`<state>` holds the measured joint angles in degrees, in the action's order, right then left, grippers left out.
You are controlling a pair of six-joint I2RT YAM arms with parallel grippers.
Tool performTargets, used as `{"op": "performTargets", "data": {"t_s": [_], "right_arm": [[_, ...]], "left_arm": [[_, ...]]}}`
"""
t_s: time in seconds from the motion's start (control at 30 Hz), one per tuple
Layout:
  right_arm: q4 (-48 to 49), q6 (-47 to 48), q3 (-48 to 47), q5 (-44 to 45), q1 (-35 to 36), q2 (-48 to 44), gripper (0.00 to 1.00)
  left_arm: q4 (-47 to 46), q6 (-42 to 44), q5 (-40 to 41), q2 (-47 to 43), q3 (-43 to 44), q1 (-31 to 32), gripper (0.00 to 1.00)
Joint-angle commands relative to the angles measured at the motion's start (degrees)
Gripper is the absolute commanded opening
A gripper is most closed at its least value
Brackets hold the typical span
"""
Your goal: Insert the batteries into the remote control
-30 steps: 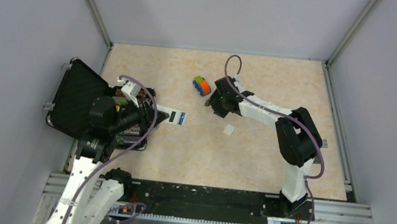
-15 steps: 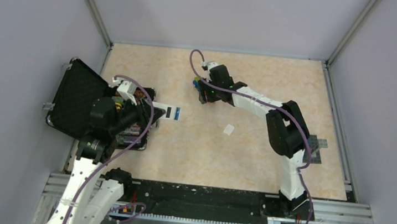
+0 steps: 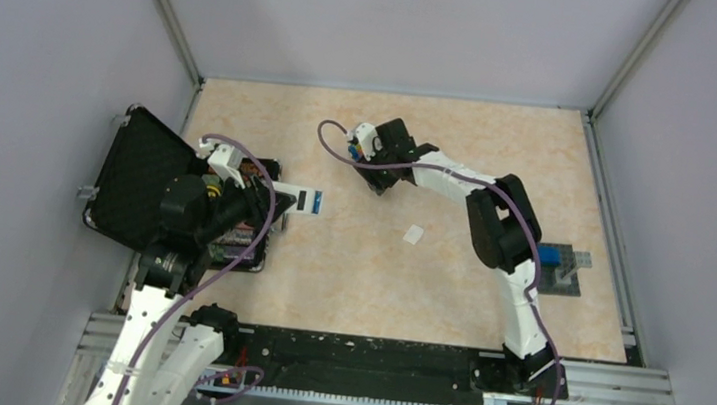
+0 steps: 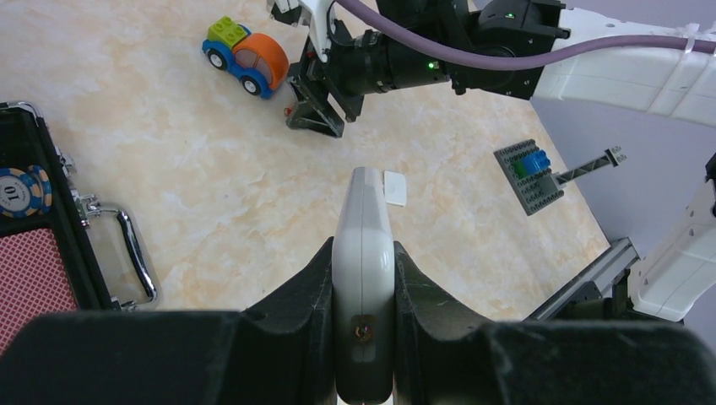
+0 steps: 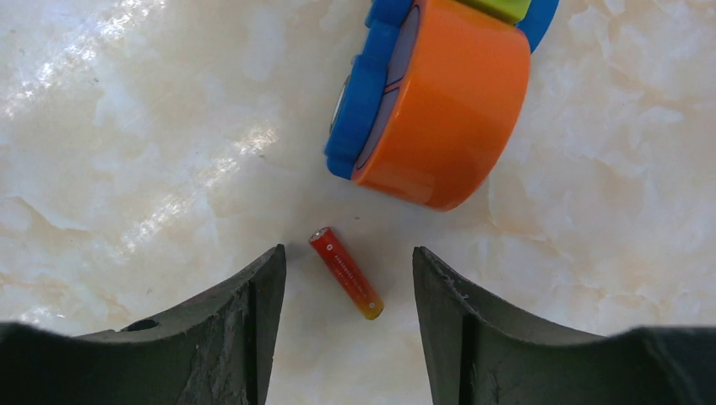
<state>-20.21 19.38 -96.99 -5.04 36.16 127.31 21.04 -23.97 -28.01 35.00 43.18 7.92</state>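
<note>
Judging by how things lie, the loading is about half done. On the left, the left gripper (image 4: 361, 253) is clamped tight on the remote control (image 4: 363, 215), holding it edge-up above the counter (image 4: 211, 194). A blue battery can be seen in it from here. A small white flat piece (image 4: 395, 187) (perhaps the battery cover) lies just past its tip. Further right, the right gripper (image 5: 347, 253) hangs low beside the toy car (image 5: 431, 93), jaws apart and empty. The orange-red battery (image 5: 346, 272) lies flat on the counter between them, touching neither finger. One insertion looks left to do.
</note>
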Motion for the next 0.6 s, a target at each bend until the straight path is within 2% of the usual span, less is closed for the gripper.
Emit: {"op": "performTargets", "data": {"t_s": [0.0,0.07,0.2,0.37,0.57], "right_arm": [[-3.1,1.3,-4.0,-1.1,-1.7,3.1,0.55],[-4.1,0.8,-4.2,-1.0,-1.9,3.6,0.53],[-6.4,-0.9,-4.5,-2.8,-2.7,4.1,0.44],[-7.1,-3.6,-1.7,-4.9,-3.1,2.2,0.28],[-4.6,-12.3,4.0,-6.0,-3.1,-1.9,0.14]], "left_arm": [[-0.5,0.7,0.6,-0.9,3.7,0.1,0.00],[0.1,0.9,0.9,-1.1,3.9,0.1,0.00],[-0.3,0.6,1.0,-1.0,3.9,0.1,0.00],[-0.7,-0.1,0.5,-0.5,3.5,0.1,0.00],[-0.6,-0.4,0.2,-0.2,3.3,0.1,0.00]]}}
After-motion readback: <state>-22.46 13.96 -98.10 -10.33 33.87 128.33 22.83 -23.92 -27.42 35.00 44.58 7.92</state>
